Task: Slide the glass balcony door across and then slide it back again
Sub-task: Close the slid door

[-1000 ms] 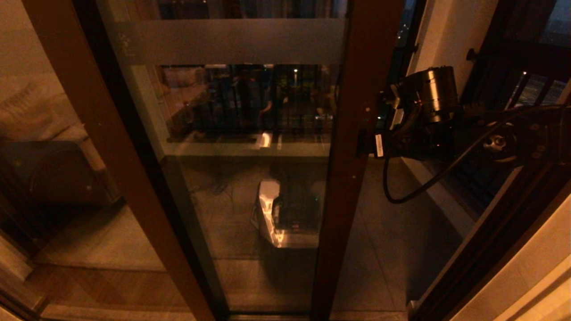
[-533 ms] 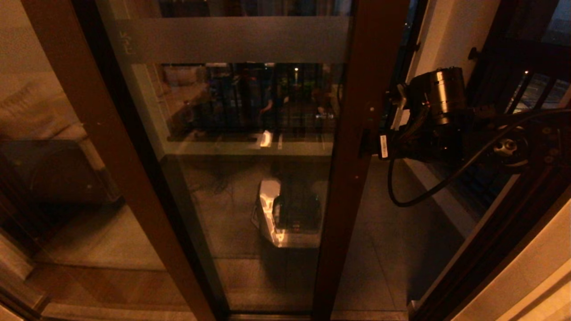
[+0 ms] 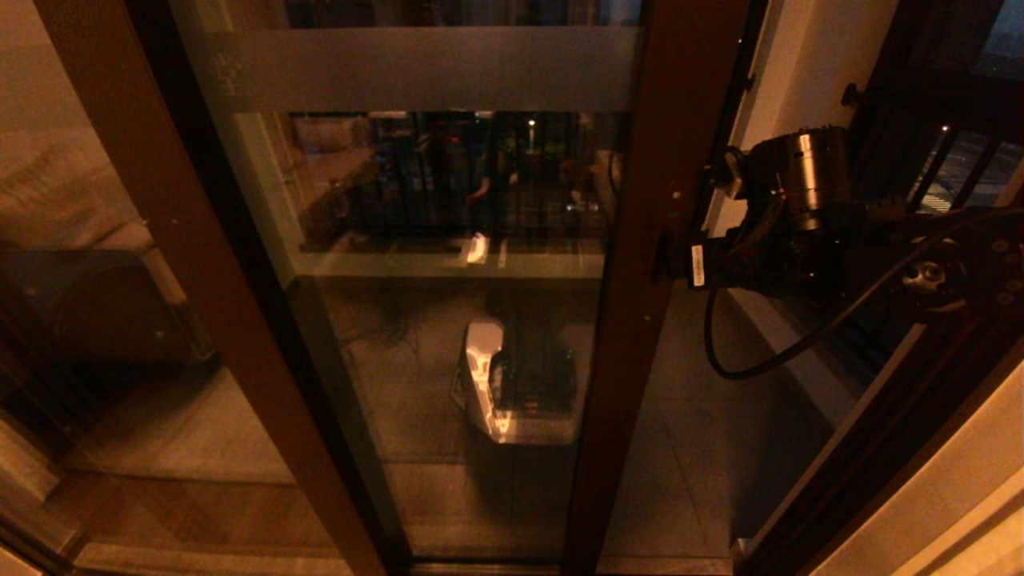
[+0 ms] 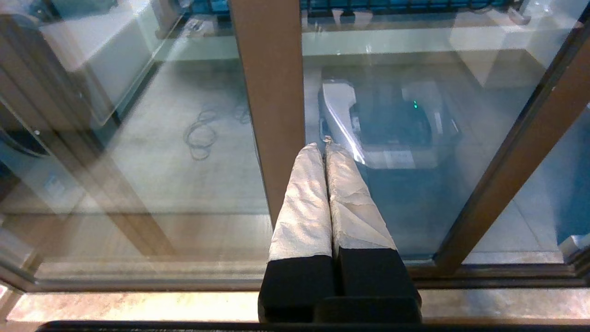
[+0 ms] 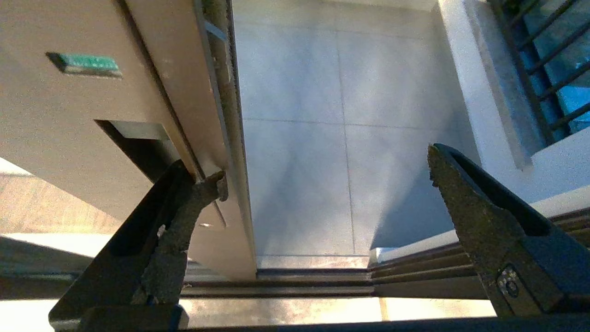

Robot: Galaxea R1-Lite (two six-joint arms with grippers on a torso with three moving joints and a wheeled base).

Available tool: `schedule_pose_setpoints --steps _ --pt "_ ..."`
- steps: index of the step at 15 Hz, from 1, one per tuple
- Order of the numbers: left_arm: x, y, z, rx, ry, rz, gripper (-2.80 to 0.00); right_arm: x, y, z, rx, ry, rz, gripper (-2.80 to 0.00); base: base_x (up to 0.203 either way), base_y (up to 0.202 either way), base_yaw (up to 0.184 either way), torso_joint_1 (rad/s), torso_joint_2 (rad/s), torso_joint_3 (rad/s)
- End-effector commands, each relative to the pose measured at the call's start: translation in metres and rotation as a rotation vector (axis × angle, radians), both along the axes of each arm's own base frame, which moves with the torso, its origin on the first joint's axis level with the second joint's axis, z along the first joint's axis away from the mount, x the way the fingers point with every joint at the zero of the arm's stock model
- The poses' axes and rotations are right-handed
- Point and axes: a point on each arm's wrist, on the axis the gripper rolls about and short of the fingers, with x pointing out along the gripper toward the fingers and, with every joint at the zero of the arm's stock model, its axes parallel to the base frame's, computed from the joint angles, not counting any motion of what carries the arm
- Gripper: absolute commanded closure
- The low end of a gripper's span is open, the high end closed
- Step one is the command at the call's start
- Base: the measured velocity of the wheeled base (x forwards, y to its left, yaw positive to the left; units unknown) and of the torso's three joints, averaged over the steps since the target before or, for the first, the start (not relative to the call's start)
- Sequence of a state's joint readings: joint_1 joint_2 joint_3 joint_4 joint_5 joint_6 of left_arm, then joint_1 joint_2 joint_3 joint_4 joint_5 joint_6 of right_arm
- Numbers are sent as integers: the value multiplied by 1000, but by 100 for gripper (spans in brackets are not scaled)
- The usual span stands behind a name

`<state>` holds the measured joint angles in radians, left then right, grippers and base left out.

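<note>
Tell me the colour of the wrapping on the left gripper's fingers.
Off-white, crinkled wrapping on the left gripper's fingers, above black bases; clearest in the left wrist view.

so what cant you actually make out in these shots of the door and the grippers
- Head view: the right gripper's fingertips, too dark to make out against the glass balcony door's frame edge.
- Head view: the small characters on the frosted band, too small to read.
- Right wrist view: whether the finger at the handle slot presses the frame or only sits beside it.
- Head view: the left gripper, outside the picture; its wrist view shows it shut.
</note>
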<state>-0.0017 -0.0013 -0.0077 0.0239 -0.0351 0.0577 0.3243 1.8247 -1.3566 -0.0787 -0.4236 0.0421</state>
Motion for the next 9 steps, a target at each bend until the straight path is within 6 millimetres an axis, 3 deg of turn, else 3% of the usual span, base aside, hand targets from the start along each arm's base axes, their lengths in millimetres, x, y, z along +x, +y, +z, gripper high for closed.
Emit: schedule_pose_setpoints --steps 1,9 --pt "0 0 0 1 0 0 0 -2 0 -5 -7 18 3 -280 0 0 0 0 0 0" --pt "0 0 0 1 2 0 0 -4 -10 -2 -3 9 -21 -280 0 0 0 0 0 0"
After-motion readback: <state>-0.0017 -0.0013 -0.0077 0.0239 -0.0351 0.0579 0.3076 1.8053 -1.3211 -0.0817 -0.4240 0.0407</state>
